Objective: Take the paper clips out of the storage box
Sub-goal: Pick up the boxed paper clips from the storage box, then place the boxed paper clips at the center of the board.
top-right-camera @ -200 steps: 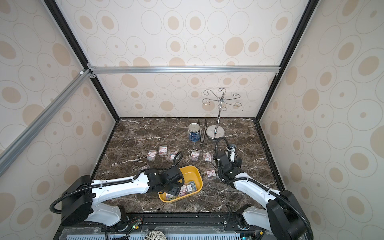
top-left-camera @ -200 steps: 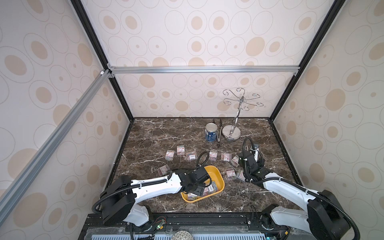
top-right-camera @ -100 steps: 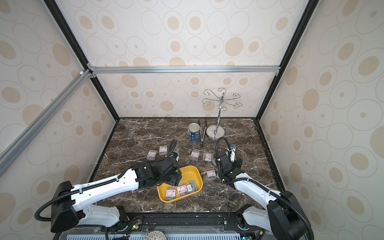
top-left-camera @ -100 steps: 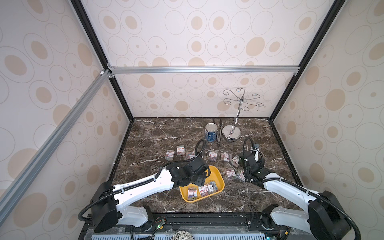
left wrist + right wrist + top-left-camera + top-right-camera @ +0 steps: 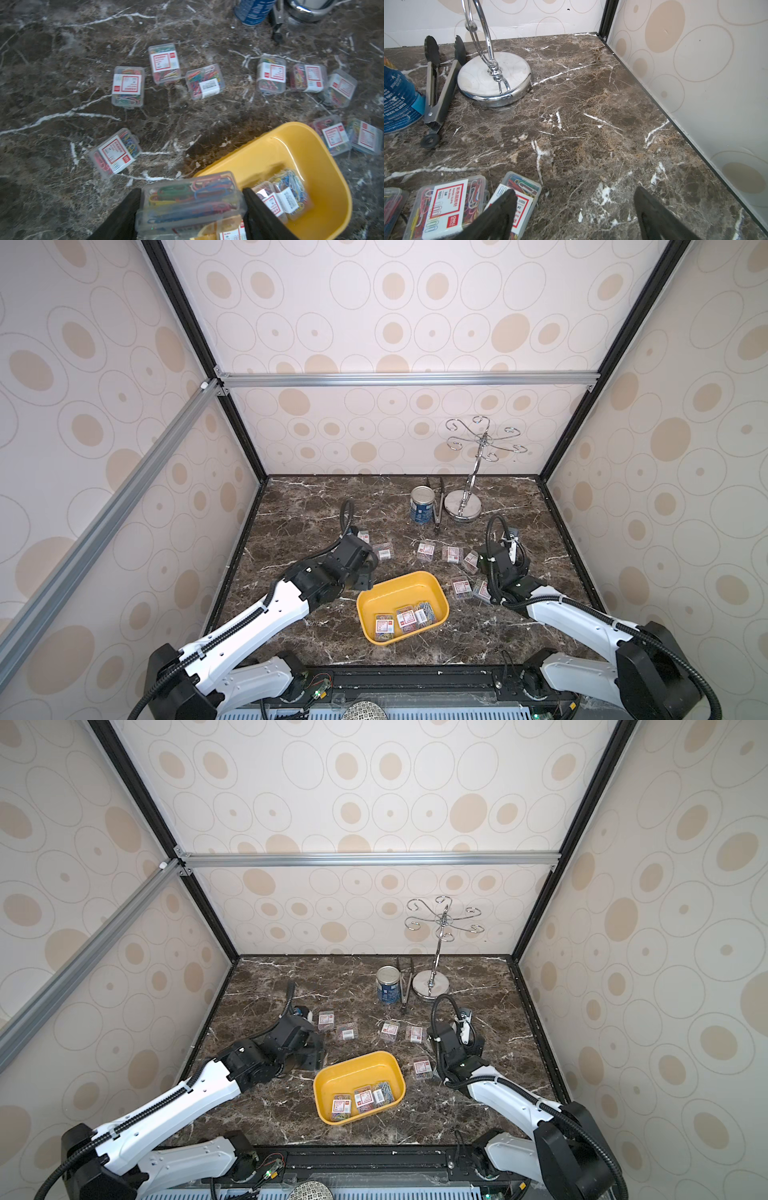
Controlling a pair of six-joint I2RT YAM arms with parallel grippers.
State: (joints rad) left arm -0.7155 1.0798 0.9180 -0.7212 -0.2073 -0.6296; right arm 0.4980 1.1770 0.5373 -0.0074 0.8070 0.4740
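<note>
The yellow storage box sits near the table's front middle. Three clear cases of paper clips lie in its near end. My left gripper hovers at the box's back-left corner, shut on one case of coloured clips; the top views hide that case. Several more cases lie scattered on the marble behind and right of the box. Right of the box, my right gripper stands open low over bare marble, one finger above a case.
A blue-labelled tin can, metal tongs and a chrome hook stand stand at the back. The enclosure's right wall runs close beside my right gripper. Cases crowd the box's right side.
My left gripper rose out of the box with a case and moved back and left to the box's back-left corner. The right arm has stayed put.
</note>
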